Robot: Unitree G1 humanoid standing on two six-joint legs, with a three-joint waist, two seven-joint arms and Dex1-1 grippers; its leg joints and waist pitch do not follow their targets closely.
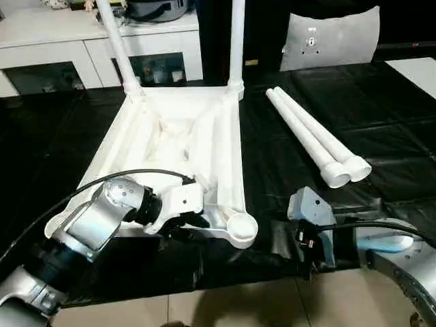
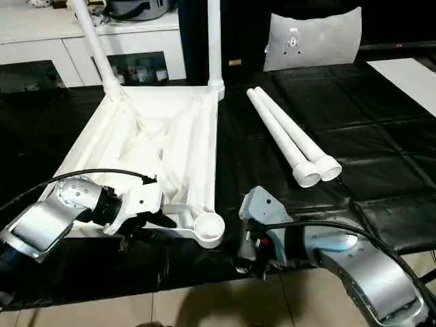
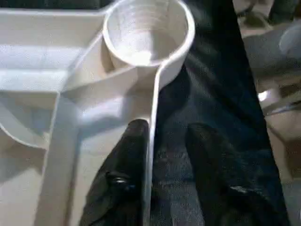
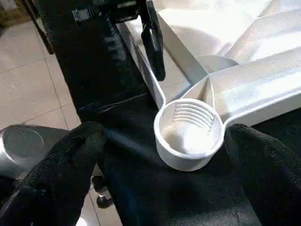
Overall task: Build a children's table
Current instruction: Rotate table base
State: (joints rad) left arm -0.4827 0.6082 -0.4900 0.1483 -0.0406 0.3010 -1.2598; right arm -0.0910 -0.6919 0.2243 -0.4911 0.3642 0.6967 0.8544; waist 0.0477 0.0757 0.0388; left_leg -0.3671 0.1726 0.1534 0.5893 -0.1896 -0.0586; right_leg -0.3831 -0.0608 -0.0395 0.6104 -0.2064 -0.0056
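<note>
Standing at the near edge of the black-covered bench (image 1: 381, 157), both arms reach in over it. The left gripper (image 3: 164, 141) sits at the near rim of the upturned top (image 1: 170, 136), its fingers (image 3: 129, 155) partly apart and straddling that thin rim, one inside, one over the black cover; whether they press it I cannot tell. Its silver forearm comes in low from the left, wrist bent toward the near right socket (image 1: 242, 228), which is empty and ribbed inside. The right gripper (image 4: 155, 155) lies just right of that socket, jaws spread wide with the socket between them in its wrist view, holding nothing; a cable loops over its forearm. The top lies underside up, ribs showing, its hollow bare. Two legs (image 1: 235, 41) stand upright in the far corner sockets, the left one leaning slightly. Two loose legs (image 1: 313, 139) lie side by side on the bench to the right, touching, wide ends nearest. Farther back, a grey panel (image 1: 330, 37) stands, and a white cabinet (image 1: 88, 41) with dark glass doors sits behind.
</note>
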